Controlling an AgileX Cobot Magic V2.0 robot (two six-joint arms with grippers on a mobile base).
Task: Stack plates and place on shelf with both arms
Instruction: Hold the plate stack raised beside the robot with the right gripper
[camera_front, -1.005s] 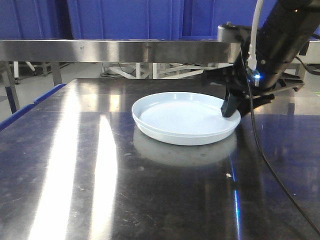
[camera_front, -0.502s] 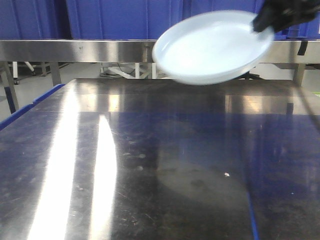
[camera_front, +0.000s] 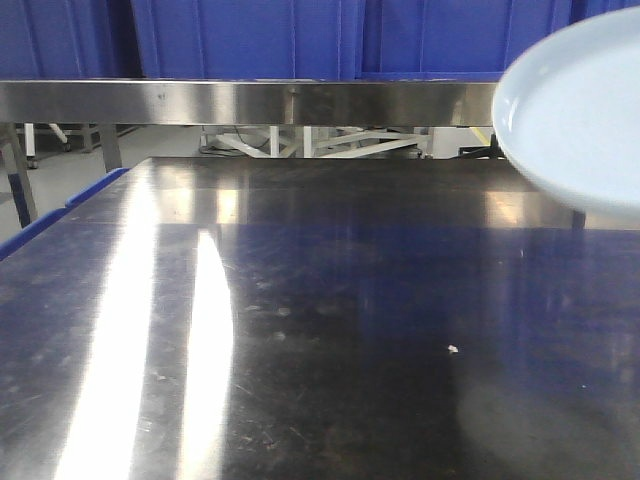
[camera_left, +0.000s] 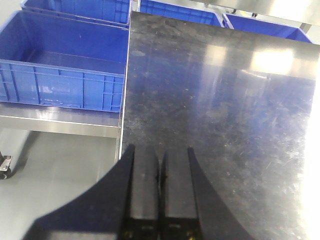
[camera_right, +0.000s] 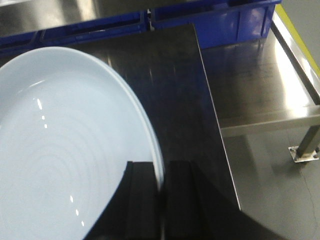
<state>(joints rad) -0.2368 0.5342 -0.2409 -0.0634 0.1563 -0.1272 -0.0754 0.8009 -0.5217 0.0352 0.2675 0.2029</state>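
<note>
Plate (camera_front: 580, 110) airborne above steel table (camera_front: 300, 330), at 2 o'clock in front view, cut off by frame edge. Right gripper (camera_right: 161, 200) clamped on its rim at 4 o'clock in wrist view. Left gripper (camera_left: 160, 195) pinched together, empty, over table edge, blue crates (camera_left: 60, 75) at 10 o'clock

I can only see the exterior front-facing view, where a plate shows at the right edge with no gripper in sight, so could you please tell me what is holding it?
Observer: The right gripper is clamped on the plate at its rim, one finger inside and one outside.
Operator: Thank you. Is the left gripper carrying anything?
Observer: No, the left gripper is shut and empty, above the table near one edge.
Operator: What lies beyond that edge?
Observer: An open blue crate, sitting lower than the tabletop, with nothing visible inside.
</note>
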